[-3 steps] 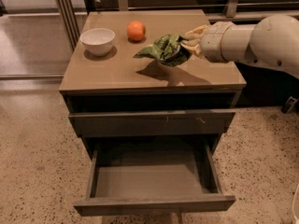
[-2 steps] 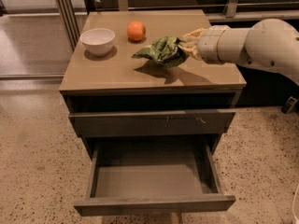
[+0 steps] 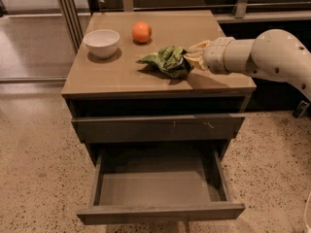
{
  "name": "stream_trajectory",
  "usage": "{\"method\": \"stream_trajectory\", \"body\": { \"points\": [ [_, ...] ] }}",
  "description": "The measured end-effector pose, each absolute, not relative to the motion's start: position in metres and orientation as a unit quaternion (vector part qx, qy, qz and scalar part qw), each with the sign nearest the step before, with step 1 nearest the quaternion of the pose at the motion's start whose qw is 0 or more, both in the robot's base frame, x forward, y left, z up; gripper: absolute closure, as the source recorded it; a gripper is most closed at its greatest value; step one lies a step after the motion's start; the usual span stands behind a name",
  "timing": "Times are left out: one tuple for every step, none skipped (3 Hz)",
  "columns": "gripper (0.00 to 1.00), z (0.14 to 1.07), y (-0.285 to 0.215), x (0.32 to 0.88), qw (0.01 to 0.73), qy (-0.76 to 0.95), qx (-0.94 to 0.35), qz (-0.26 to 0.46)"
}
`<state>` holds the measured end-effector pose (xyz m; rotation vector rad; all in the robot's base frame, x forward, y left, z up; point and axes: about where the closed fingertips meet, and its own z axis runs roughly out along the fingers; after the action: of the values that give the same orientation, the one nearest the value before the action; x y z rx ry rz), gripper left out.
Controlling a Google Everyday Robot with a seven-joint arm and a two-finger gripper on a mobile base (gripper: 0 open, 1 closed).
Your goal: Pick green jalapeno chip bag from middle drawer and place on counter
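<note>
One chip bag [image 3: 167, 61], centre-right of frame over the counter [image 3: 116, 79], right edge apparently pinched in the hand [image 3: 191, 58]. Looks light, soft, slippery foil; crimped end seam should grip best. Drawer [image 3: 155, 191] open below.

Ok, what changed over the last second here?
The gripper and the green jalapeno chip bag came down together and slightly left, so the bag now lies low on the counter; whether it was let go isn't visible. The white bowl, orange and open middle drawer stayed put.
</note>
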<state>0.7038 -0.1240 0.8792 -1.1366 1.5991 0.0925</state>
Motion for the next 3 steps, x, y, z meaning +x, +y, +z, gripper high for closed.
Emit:
{"method": "stream_trajectory", "body": {
  "points": [
    [0.82,0.8789,-0.124,0.7038,0.555,0.677,-0.481,0.039],
    [0.59,0.8789,-0.1239,0.7038,0.555,0.677,-0.481,0.039],
    [0.35,0.8789,-0.1239,0.7038,0.555,0.677,-0.481,0.04]
  ]
}}
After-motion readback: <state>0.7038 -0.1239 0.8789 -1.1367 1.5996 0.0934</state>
